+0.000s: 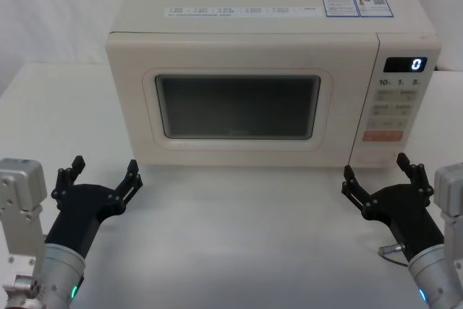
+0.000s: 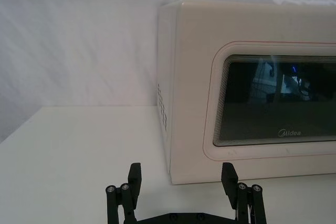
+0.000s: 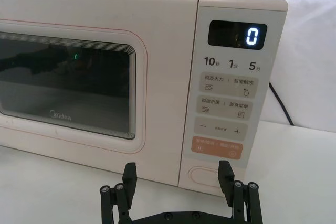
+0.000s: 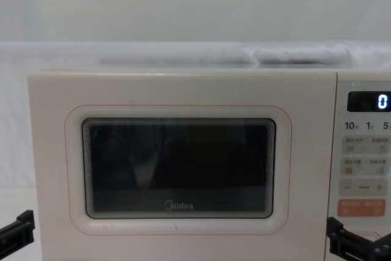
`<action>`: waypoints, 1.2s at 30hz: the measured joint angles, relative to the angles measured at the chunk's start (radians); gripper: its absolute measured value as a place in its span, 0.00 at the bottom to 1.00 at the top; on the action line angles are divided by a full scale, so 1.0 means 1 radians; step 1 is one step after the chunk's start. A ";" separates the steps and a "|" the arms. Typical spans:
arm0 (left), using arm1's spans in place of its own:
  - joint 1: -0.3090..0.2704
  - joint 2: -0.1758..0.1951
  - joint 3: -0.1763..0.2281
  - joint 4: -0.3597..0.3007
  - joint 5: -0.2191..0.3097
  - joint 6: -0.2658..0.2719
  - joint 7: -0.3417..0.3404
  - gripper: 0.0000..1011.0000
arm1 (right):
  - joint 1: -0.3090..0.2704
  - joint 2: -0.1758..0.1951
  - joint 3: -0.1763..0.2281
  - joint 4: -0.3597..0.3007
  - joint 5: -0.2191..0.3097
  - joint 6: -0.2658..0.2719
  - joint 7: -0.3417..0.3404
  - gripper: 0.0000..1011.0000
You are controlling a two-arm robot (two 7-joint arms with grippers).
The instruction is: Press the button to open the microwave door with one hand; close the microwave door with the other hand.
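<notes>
1. cream plastic covers the microwave (image 1: 246, 56) on the white table (image 1: 239, 236) in the head view. the door (image 1: 239, 99) is flush with the body, closed, its dark window in the middle. the panel (image 1: 396, 106) to the right shows a lit "0" on the display (image 1: 405, 64), with an orange key (image 1: 383, 135) low down. the left gripper (image 1: 101, 179) hangs over the table near the door's lower left corner, fingers spread, holding nothing. the right gripper (image 1: 378, 175) hangs in front of the panel's lower edge, fingers also spread and empty. both stand apart from the microwave.

2. the left wrist view looks at the microwave's left front corner. the door (image 2: 194, 103) with its "midea" logo (image 2: 289, 132) sits shut. the left gripper (image 2: 181, 179) has its two black fingers (image 2: 135, 177) wide apart with bare table between them, short of the microwave.

3. the right wrist view faces the panel (image 3: 231, 103). the button (image 3: 206, 174), a wide cream pill shape, sits at the bottom of the panel just under the orange key (image 3: 218, 146). the right gripper (image 3: 177, 174) is spread in front of it, one finger (image 3: 226, 174) overlapping the button's edge in the picture; whether it touches cannot be told. the display (image 3: 237, 35) reads "0".

4. the chest view shows the door (image 4: 177, 169) closed, head on. a fingertip of the left gripper (image 4: 17, 230) shows at the lower left, the right gripper (image 4: 357, 246) at the lower right below the orange key (image 4: 363, 208).
</notes>
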 joint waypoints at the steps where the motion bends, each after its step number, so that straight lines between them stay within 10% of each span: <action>1: 0.000 0.000 0.000 0.000 0.000 0.000 0.000 0.99 | 0.000 0.000 0.000 0.000 0.000 0.000 0.000 0.99; 27: 0.000 0.000 0.000 0.000 0.000 0.000 0.000 0.99 | 0.000 0.000 0.000 0.000 0.000 0.000 0.000 0.99; 36: 0.000 0.000 0.000 0.000 0.000 0.000 0.000 0.99 | 0.000 0.000 0.000 0.000 0.000 0.000 0.000 0.81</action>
